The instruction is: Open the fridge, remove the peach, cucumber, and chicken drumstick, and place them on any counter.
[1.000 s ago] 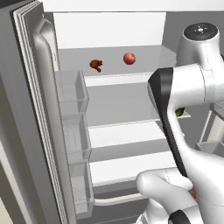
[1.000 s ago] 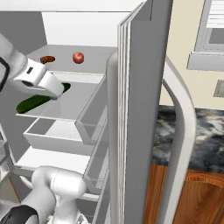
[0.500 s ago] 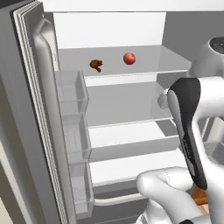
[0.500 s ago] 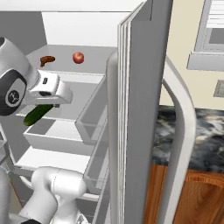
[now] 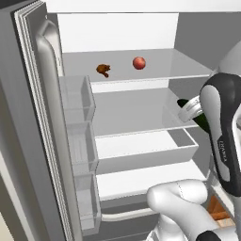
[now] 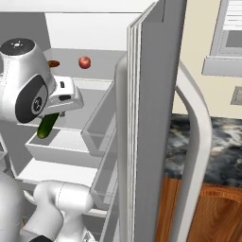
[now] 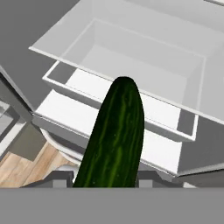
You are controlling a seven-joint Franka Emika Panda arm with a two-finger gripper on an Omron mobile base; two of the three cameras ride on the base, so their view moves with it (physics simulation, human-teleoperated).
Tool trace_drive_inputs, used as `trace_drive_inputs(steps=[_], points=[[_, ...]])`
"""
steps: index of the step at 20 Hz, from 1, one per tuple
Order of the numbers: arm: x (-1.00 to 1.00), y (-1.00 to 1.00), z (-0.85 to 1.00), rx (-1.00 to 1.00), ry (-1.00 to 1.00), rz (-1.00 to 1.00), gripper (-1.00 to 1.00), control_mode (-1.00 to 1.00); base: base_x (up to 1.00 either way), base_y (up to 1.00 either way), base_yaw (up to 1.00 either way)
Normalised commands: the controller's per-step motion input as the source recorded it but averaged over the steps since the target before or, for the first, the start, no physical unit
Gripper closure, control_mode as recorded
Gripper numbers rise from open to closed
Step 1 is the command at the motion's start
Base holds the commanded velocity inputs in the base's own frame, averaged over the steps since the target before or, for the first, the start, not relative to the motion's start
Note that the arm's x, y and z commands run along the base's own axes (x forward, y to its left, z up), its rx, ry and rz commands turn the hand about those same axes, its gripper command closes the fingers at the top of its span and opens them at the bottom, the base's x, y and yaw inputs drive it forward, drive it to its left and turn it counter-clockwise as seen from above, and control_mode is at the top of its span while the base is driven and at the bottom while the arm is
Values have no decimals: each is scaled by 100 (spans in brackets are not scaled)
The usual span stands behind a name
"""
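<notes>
Holding the cucumber (image 7: 114,140) clamped in your pincer (image 6: 53,113) at the open fridge (image 5: 141,117), you have one item lifted out but not set on the counter (image 6: 212,146), while the peach (image 5: 139,63) and chicken drumstick (image 5: 103,69) wait on the shelf above and beyond it.

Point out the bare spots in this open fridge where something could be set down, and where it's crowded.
The top shelf is bare right of the peach; the chicken drumstick sits on its left part. The middle shelf and the drawer look bare. Crowded at the right, where the pincer holds the cucumber.
</notes>
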Motion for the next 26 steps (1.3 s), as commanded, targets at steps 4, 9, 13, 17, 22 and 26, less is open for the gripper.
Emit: trace_drive_inputs(steps=[4,9,13,17,22,26], points=[[0,8,0,0,2,7,100,-100,0,0,0],[0,0,0,0,0,0,100,-100,0,0,0],[0,0,0,0,0,0,100,-100,0,0,0],[-10,1,0,0,-2,0,100,100,-65,3,-1],[0,0,0,0,0,0,100,100,-99,10,0],[0,0,0,0,0,0,100,100,-100,14,10]])
